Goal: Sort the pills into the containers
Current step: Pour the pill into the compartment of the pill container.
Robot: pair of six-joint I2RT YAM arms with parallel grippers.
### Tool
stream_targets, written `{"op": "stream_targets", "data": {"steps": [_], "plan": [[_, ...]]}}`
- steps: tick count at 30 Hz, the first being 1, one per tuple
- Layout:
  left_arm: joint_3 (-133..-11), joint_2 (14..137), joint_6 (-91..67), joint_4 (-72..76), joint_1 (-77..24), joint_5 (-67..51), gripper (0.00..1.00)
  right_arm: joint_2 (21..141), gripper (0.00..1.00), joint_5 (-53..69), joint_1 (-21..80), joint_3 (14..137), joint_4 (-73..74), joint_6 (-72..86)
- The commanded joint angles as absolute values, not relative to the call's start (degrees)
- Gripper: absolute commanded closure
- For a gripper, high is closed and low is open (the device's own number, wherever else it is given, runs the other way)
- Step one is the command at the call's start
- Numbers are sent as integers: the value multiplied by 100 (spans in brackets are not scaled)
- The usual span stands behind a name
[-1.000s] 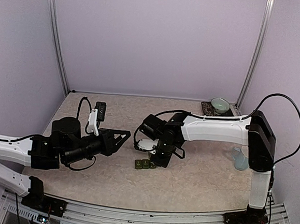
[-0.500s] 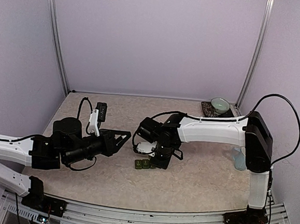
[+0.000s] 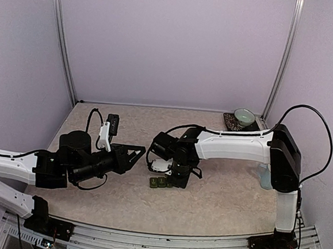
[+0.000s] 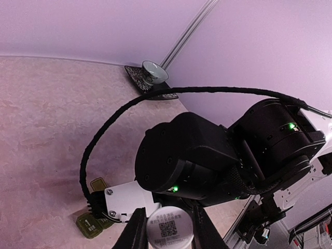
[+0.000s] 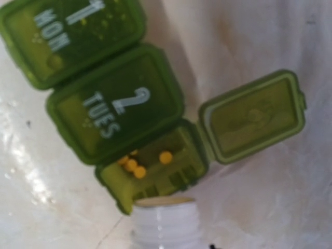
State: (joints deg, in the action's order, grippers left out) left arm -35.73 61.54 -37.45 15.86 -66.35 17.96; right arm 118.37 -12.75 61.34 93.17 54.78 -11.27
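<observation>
**A:** Over the beige mottled table [image 3: 223, 204], the right gripper [image 3: 173, 172] clamps a white plastic bottle [image 5: 166, 218]. The left gripper [image 3: 134, 154] pinches a round white cap [image 4: 169, 231].

**B:** The dark green plastic strip of three lidded compartments [image 5: 111, 104] sits mid-table, with the end compartment open and small yellow pills [image 5: 139, 171] inside. Looks like the pouring step.

**A:** Next, I'd say: tip the bottle back and shut that lid.

White arms [image 3: 234, 146] — black joints [image 3: 282, 156], black cables [image 4: 218, 90]
</observation>
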Motion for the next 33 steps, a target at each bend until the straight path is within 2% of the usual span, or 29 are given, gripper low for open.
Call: {"op": "stream_targets", "data": {"steps": [1,33], "plan": [[-3645,6208,-3756,1742,-6633,1707,85,11983,100,-1430,6278,9520,5579,-1239],[-3568,6221,-3819,1828,-6672,1714,85,12061,100,-2357,6569,9334,5415,-1663]]}}
